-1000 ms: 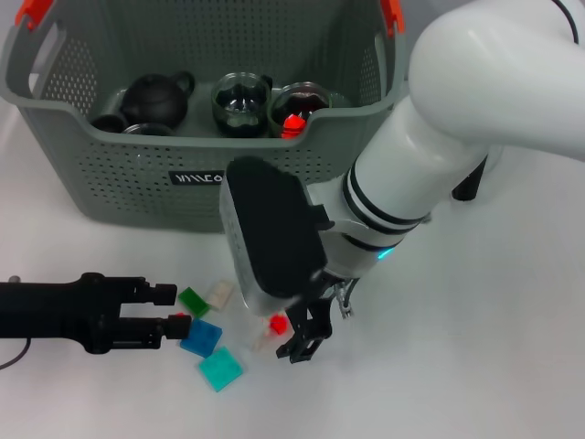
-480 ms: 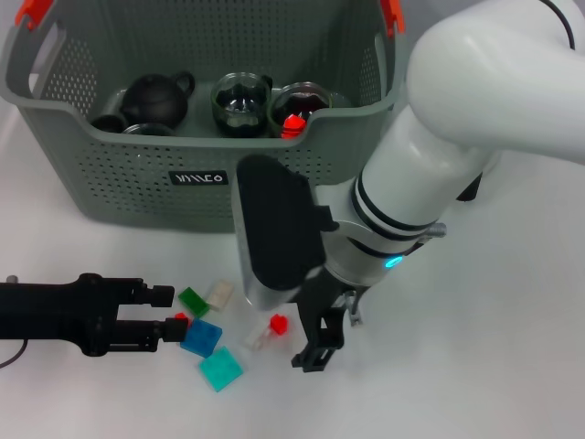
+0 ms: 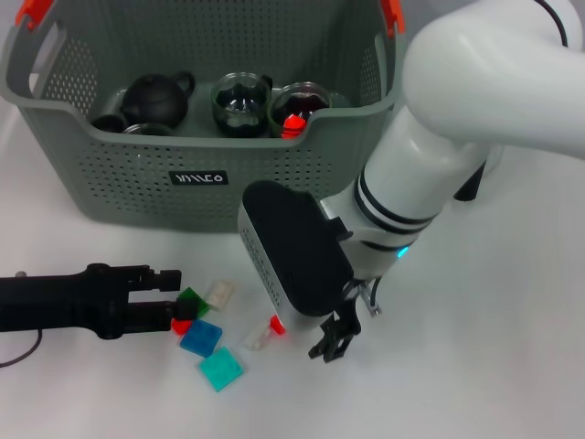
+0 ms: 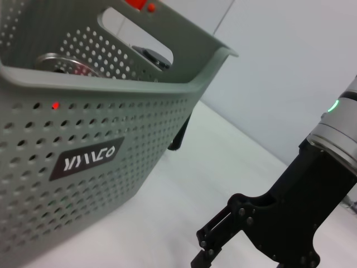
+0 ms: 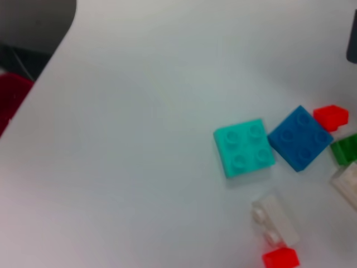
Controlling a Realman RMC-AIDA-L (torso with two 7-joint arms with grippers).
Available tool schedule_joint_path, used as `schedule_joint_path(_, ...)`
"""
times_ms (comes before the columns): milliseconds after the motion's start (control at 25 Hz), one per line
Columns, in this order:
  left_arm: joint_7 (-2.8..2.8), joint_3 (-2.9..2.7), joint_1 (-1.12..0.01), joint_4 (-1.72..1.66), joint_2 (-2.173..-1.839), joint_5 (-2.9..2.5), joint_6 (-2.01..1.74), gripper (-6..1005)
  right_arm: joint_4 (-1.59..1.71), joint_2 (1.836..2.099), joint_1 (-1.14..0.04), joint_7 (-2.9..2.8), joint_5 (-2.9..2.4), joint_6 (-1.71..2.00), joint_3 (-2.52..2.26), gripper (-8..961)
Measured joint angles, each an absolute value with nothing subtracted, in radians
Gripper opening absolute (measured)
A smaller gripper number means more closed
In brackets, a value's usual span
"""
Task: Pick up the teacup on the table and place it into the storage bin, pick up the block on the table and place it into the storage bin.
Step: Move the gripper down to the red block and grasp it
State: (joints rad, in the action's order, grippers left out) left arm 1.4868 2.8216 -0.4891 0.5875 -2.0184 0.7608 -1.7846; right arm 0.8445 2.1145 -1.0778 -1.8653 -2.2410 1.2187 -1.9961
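Two arms over the white worktop (image 3: 512,366), and we sweep from the left. Left end effector (image 3: 175,314), black, hovers on the near-left with its fingertips well above a small red block (image 3: 181,325) and a green block (image 3: 193,301); it has closed on neither one. Just right of those: a blue block (image 3: 200,338), a turquoise block (image 3: 221,369) nearest of all, and a pale translucent block (image 3: 219,293) a touch farther back. The right wrist view shows the turquoise block (image 5: 244,147) and blue block (image 5: 300,137) corner to corner, apart from a clear block (image 5: 274,220) with a second red block (image 5: 280,258) at its end. In the head view that clear block (image 3: 259,339) and red block (image 3: 276,323) sit beside the right wrist's black housing.

Behind it all stands the storage bin (image 3: 137,183), grey-green and perforated, orange clips on its handles. Inside, far-left to right: a dark round teapot (image 3: 156,99), a glass teacup (image 3: 241,103), and another glass cup (image 3: 299,107) glowing red.

Right end effector (image 3: 331,346) hangs low, just right of the loose blocks, black fingers pointing down at bare worktop, holding nothing; how wide they stand isn't clear. The left wrist view catches that right end effector (image 4: 207,258) side-on, near the bin's labelled wall (image 4: 83,162).
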Motion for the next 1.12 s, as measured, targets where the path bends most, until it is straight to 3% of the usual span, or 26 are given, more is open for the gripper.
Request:
schedule_joint_path(480,1.486,2.847,-0.477,0.588,-2.049,0.772,-1.783,677,0.752,2.122,-1.115,-1.757,-2.21,1.136,-1.998,854)
schedule_joint_path(1120,1.487,2.847,-0.452,0.594,-2.032,0.772,-1.783,677,0.738,2.125,-1.101,-1.703,-2.107,1.063,-2.08,854)
